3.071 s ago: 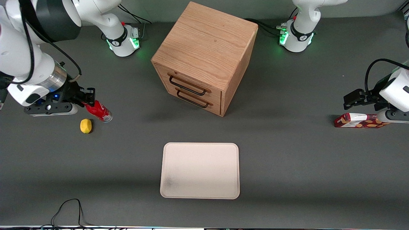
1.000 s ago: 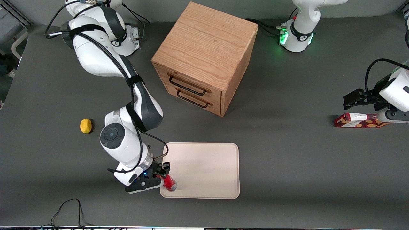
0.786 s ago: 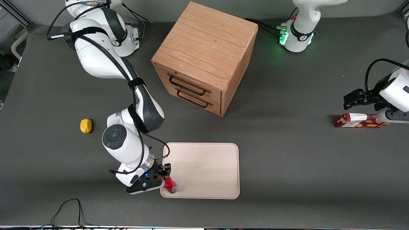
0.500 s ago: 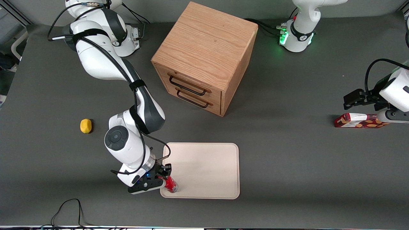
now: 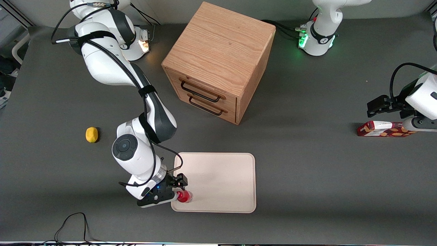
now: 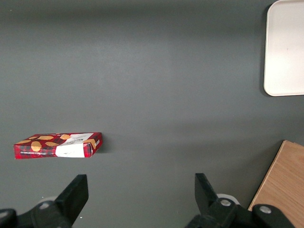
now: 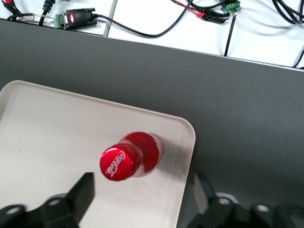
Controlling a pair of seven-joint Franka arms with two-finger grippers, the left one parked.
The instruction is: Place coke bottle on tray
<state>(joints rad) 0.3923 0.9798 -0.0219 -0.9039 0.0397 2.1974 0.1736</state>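
Front view: the white arm reaches out from its base near the wooden cabinet (image 5: pixel 218 61) and bends down toward the tray (image 5: pixel 218 171). Its big round joint sits above the worktop (image 5: pixel 307 171), just beside the tray's edge at the working arm's end. The wrist tips down and the hand (image 5: pixel 180 190) hangs over the tray corner that is nearest the front camera.

The coke bottle (image 5: pixel 184 196) stands up straight on the tray, in that same corner, close to the rim. From above you see mostly its round red cap. In the right wrist view the coke bottle (image 7: pixel 129 159) stands upright with its white letters on the cap, and the tray (image 7: pixel 57 128) is under it. The two black fingers (image 7: pixel 81 194) of the hand are spread wide, one on each side of the bottle, and they do not touch it. The bottle stands free on its own.

A yellow lemon (image 5: pixel 91 134) lies on the worktop, well apart from the tray, toward the working arm's end. A red snack box (image 5: pixel 382 129) lies well apart from the tray, toward the parked arm's end. The cabinet stands farther from the front camera than the tray, with two dark handles on its drawers.
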